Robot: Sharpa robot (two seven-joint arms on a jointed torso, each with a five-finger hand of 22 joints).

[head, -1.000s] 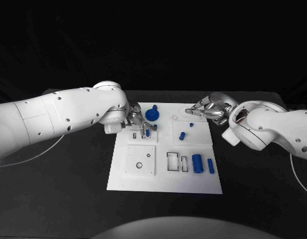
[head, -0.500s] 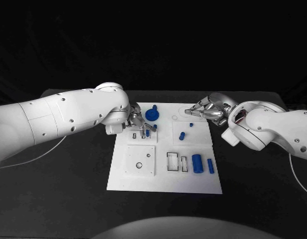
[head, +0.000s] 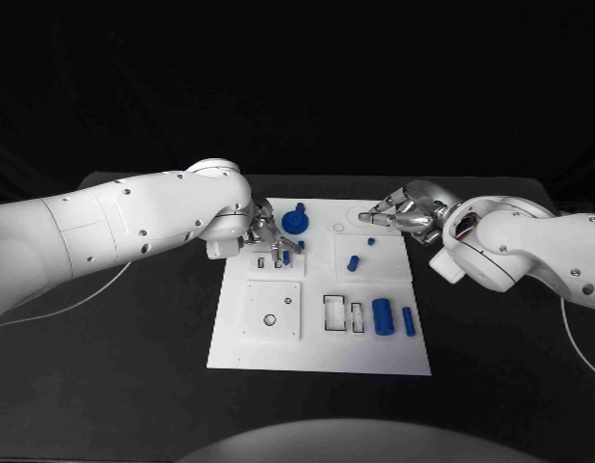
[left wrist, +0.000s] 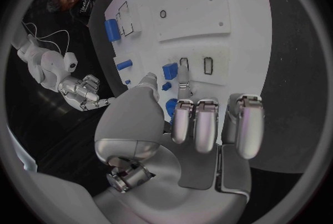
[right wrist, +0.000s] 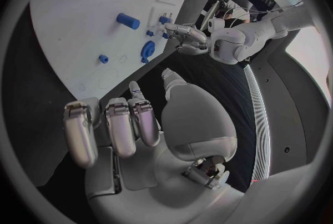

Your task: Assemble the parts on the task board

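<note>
Between the silver left hand's fingers, small blue peg (head: 286, 257) upright just above rectangular slots near far-left corner of white task board (head: 318, 352) on black counter (head: 130, 386); right hand (head: 397, 216) empty, farther off.

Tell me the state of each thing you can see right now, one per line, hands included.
Task board: flat on the black table.
Left hand: over the board's far left part, fingers at a small blue part; whether it holds it is unclear.
Right hand: at the board's far right edge, holding nothing, fingers apart.
Large blue part: on the board's far end.
Two blue cylinders: lying side by side near the board's right edge.
</note>
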